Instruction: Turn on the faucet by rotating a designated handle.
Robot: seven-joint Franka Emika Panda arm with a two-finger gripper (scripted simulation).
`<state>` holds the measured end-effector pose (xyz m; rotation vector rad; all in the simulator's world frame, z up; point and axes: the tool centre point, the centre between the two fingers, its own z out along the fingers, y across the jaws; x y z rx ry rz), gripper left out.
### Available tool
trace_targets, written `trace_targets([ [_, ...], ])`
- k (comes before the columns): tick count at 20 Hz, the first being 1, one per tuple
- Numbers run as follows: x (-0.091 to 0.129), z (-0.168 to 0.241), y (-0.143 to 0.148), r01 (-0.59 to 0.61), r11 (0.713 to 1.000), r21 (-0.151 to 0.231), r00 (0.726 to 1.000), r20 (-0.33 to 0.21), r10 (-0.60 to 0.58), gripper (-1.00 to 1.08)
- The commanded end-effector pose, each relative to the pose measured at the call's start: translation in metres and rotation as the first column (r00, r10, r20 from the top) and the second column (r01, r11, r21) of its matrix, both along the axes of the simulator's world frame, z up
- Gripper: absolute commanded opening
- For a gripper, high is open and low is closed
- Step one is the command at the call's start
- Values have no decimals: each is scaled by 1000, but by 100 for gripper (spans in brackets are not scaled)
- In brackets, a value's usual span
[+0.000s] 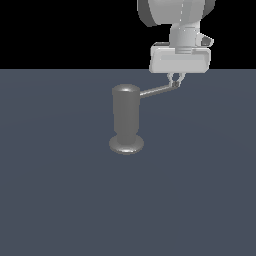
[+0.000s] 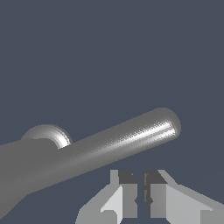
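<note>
1. The faucet [image 1: 126, 120] is a grey metal cylinder with a rounded top and a flared round foot. It stands upright on a flat slate-blue floor [image 1: 60, 200], near the middle of the exterior view.
2. The handle [image 1: 156, 91] is a thin grey rod jutting from the cylinder's upper part toward the exterior view's right, rising slightly to its tip.
3. In the wrist view the handle [image 2: 118, 144] fills the frame as a long shiny bar with a rounded end, and the faucet's foot [image 2: 48, 133] shows behind it.
4. The gripper [image 1: 175, 80] hangs from the white arm [image 1: 180, 30] directly over the handle's far tip.
5. Its fingers [image 2: 127, 192] are drawn nearly together with only a narrow slit between them; they grasp nothing, and the handle lies beside them, not between them.
</note>
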<state>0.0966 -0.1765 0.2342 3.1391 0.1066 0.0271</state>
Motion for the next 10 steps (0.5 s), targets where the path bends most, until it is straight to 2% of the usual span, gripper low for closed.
trace_targets([
  [1,8,-9,5,-4,1000,2,1000,-7,4,-100],
  [10,29,-11,7,1,1000,1,1000,-10,-1,-100],
])
